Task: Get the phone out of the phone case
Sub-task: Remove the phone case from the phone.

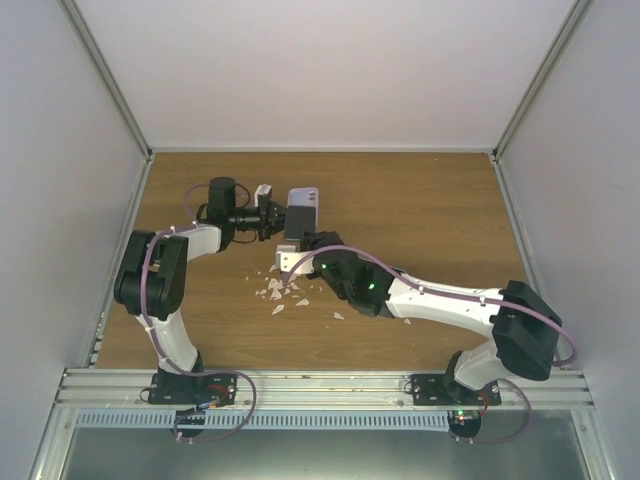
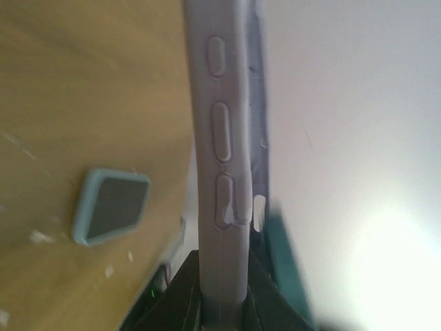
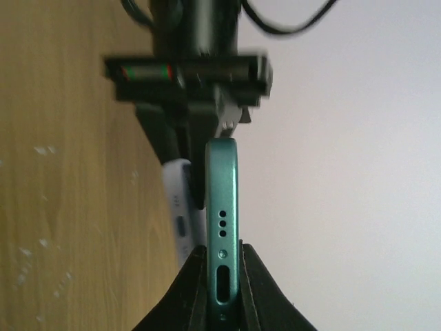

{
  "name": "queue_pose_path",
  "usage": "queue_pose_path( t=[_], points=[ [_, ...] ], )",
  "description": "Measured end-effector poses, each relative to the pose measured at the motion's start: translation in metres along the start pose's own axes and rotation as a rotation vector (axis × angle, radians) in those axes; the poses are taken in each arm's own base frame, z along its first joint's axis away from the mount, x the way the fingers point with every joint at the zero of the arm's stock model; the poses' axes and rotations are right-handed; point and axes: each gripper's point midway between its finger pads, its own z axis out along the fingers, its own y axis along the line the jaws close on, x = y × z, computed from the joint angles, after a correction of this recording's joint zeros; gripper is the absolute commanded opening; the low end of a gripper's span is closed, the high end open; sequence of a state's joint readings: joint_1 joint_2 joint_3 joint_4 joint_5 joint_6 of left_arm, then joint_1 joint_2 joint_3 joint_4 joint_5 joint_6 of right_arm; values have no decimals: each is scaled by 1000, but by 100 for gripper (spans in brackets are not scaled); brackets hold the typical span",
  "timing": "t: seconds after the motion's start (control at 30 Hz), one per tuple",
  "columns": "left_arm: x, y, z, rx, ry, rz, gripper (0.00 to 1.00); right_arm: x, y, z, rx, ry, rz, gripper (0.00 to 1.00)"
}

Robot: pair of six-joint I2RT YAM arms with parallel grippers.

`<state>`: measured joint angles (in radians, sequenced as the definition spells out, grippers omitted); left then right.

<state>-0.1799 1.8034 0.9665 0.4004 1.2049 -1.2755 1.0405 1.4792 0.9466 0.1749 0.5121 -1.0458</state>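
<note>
1. The wooden counter [image 1: 420, 220] carried no part of the task's things; both were held above its left-middle area.
2. The right tool [image 3: 222, 293] was clenched on the teal phone [image 3: 222, 207], seen edge-on, at its port end.
3. The left tool [image 2: 222, 293] was grasping the pale phone case [image 2: 220, 138] by its buttoned side. The case lay just beside the phone, and I could not tell whether they had fully parted.
4. Small white scraps [image 1: 280, 292] lay on the counter, nearer than the tools.
</note>
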Motion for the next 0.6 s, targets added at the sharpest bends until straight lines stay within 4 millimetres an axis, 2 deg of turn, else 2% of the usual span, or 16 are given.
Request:
queue_pose_path(
  t=[0.1, 0.2, 0.33, 0.6],
  points=[
    [-33, 16, -15, -32, -134, -30, 0, -27, 7, -10, -17, -75, -5, 0],
    [-55, 23, -28, -49, -223, -41, 0, -40, 15, -15, -43, -113, -15, 0],
    [-63, 18, -28, -49, -251, -21, 0, -41, 21, -17, -64, -116, -25, 1],
    [-71, 9, -31, -48, -275, 31, 0, -41, 21, -17, -63, -111, -24, 1]
  ],
)
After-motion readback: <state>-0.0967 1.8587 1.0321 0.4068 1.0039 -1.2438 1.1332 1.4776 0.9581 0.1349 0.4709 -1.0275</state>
